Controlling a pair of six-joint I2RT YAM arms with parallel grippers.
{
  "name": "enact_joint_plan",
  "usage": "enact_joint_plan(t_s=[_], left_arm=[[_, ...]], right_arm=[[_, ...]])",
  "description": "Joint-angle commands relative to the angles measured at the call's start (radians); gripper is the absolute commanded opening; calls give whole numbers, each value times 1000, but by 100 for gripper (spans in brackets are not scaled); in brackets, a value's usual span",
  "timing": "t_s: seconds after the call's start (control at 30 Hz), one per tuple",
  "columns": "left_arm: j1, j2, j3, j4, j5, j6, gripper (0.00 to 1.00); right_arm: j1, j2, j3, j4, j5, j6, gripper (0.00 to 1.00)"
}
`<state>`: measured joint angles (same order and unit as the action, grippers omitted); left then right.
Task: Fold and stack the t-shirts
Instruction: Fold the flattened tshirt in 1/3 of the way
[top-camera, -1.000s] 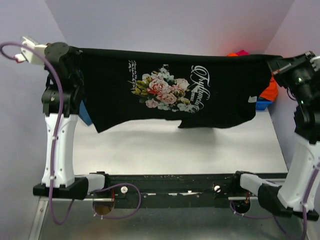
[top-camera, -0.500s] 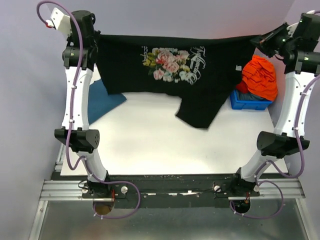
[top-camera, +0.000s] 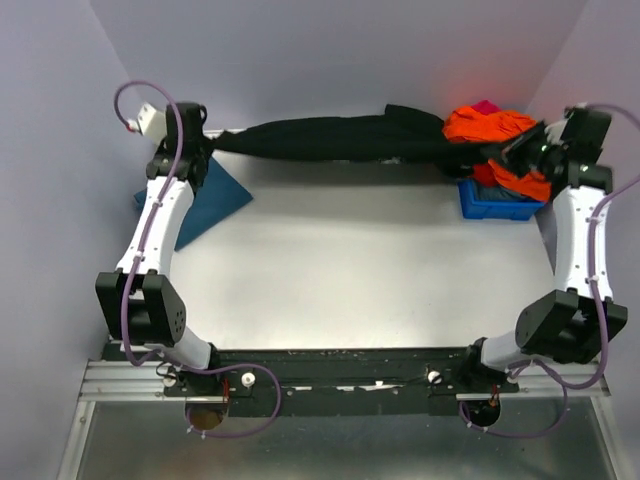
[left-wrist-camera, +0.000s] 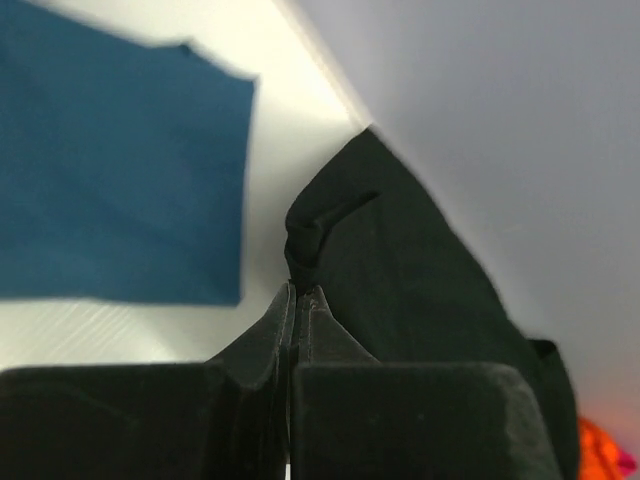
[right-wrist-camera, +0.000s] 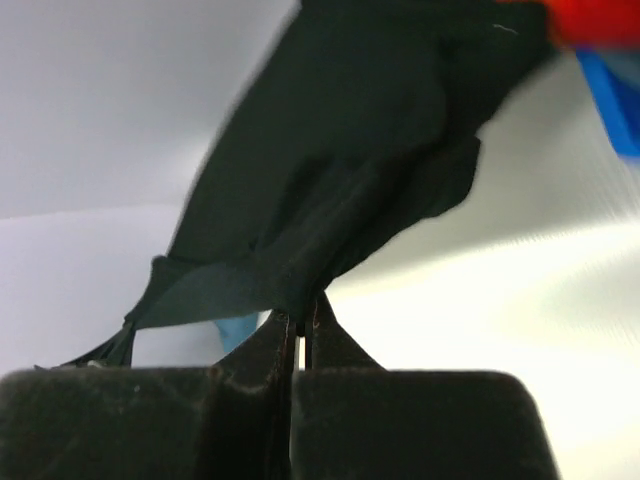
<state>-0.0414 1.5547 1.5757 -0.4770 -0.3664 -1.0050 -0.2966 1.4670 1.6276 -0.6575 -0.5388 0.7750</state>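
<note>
Top external view: the black t-shirt (top-camera: 330, 138) hangs as a bunched, rope-like band along the far edge of the table (top-camera: 350, 280), strung between the two arms. Its rose print is not visible from here. The left gripper (top-camera: 207, 143) has its fingers pressed together on one end of the cloth. The left wrist view confirms it, with a small twist of black fabric poking up beyond the tips. The right gripper (top-camera: 512, 155) is likewise clamped on the other end, and its wrist view shows only a thin fold caught between the tips. The teal-blue t-shirt (top-camera: 205, 205) lies flat on the table just below the left gripper, apart from the black one.

The right end of the black shirt passes right beside the orange cloth (top-camera: 490, 128) heaped in the blue bin (top-camera: 492, 208). I cannot tell whether they touch.

My worry is that the shirt, drawn down while so bunched, would land creased rather than spread. It could also catch the orange cloth and pull it out. Either thin pinch might slip under tension.
</note>
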Motion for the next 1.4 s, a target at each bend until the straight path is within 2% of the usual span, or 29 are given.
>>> enact_joint_plan(t_s=[0.0,0.13,0.37,0.63,1.0,1.03,1.07,1.1,1.13,1.17,1.23,1.37], left_arm=[[11,-114,-283,153,44,-70,0],[11,-214,-532,231,47,-101,0],[11,-401,-857,219,23,-132,0],[11,-639,-1072,111,-43,-119,0],[15,-812,-1172,-86,-140,-150,0],[14,-817,-1180,-92,-135,-156,3],[14,-823,-1191,-94,-125,-162,10],[14,-826,-1198,-88,-114,-164,32],[14,-831,-1203,-77,-105,-162,49],[15,-835,-1201,-72,-98,-158,61],[14,-849,-1183,-54,-95,-129,71],[14,-881,-1102,-6,-91,-35,79]], right_arm=[[-13,-129,-329,136,39,-26,1],[-16,-210,-611,171,115,-14,1],[-16,-298,-934,179,186,-29,1],[-16,-448,-1052,-45,407,-56,1],[-16,-657,-1128,-194,459,16,1],[-16,-674,-1129,-200,464,23,3],[-16,-689,-1135,-195,456,24,10],[-16,-707,-1138,-194,448,24,31],[-16,-724,-1141,-195,447,23,48],[-16,-738,-1138,-189,444,20,53],[-16,-772,-1125,-166,442,-5,54],[-15,-798,-1057,-82,389,-71,54]])
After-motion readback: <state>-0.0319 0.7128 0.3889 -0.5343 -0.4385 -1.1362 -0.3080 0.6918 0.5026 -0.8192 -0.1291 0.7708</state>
